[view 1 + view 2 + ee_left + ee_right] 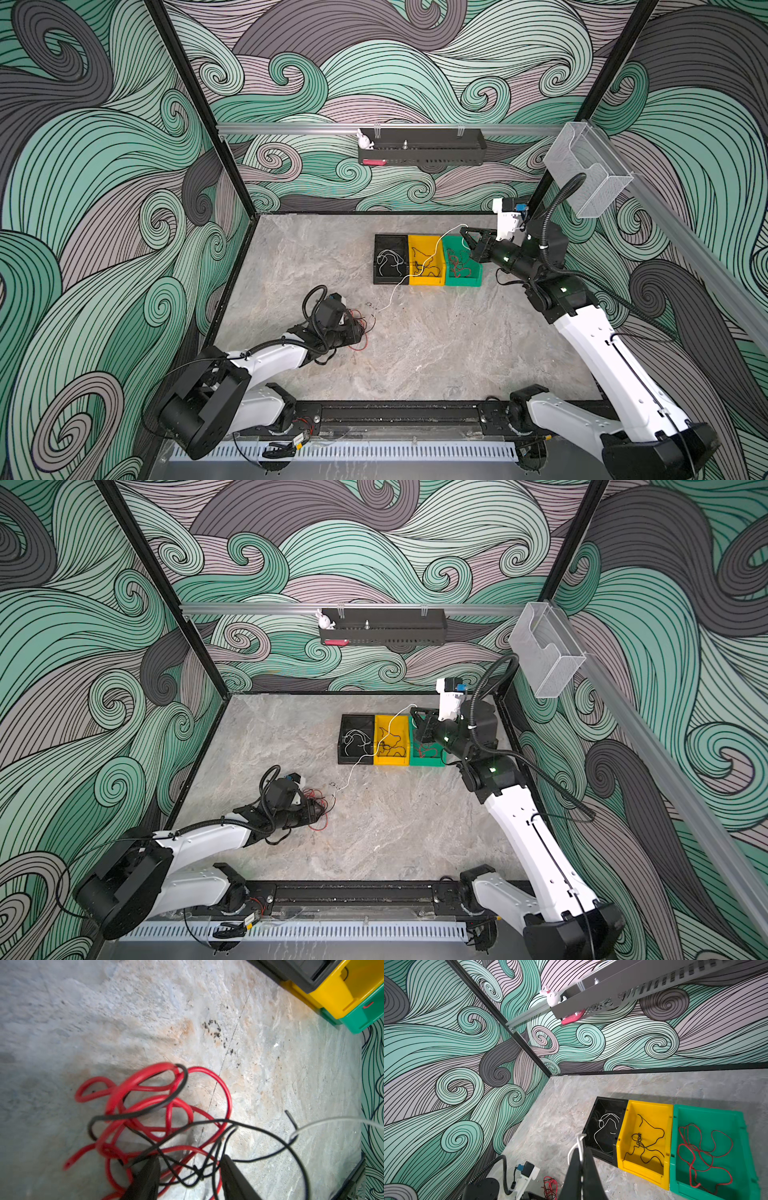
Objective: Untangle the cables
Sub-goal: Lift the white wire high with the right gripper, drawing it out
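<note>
A tangle of red and black cables lies on the stone table, also seen in both top views. My left gripper is low over the tangle, open, with thin black and red strands crossing between its fingers. My right gripper is shut on a white cable. It holds it up above the bins. The white cable slopes down over the yellow bin to the table beside the tangle.
Three bins stand in a row at the back: a black bin with white cables, a yellow bin with black cables and a green bin with red cables. A black shelf hangs on the back wall.
</note>
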Available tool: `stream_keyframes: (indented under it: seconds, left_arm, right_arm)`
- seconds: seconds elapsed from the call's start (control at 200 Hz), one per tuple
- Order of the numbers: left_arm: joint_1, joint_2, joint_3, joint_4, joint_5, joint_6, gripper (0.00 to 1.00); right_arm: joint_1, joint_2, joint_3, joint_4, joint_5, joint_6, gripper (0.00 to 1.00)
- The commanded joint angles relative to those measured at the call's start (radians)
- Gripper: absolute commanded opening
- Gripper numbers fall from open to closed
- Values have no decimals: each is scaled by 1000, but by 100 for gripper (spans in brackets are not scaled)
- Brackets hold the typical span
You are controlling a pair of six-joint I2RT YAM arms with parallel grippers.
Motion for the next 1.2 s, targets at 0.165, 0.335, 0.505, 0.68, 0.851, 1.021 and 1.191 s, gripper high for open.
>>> stream_keyframes:
  seconds: [0.165, 0.335, 0.505, 0.68, 0.851, 1.021, 1.191]
  left_arm:
    - [-2, 41, -17, -157, -40, 14, 51]
    - [-1, 44, -16, -154, -47, 12, 51]
    - [-1, 54, -5, -152, -39, 11, 51]
    - [-2, 28, -2, -154, -33, 9, 51]
    - [-1, -11, -3, -155, -30, 8, 51]
    - [-1, -27, -2, -152, -25, 5, 51]
    - [-1, -35, -6, -142, -10, -2, 51]
  right_arm:
    - [-111, -37, 40, -55, 5, -35, 0]
    - [-213, -69, 19, -63, -19, -14, 0]
    - [-253, -74, -13, -34, -79, 21, 0]
    - [-253, -51, -24, -3, -161, 49, 0]
    - [-235, -42, -16, 7, -202, 62, 0]
    - [-170, -22, 7, 15, -198, 64, 0]
    - [-71, 37, 40, 32, -158, 54, 0]
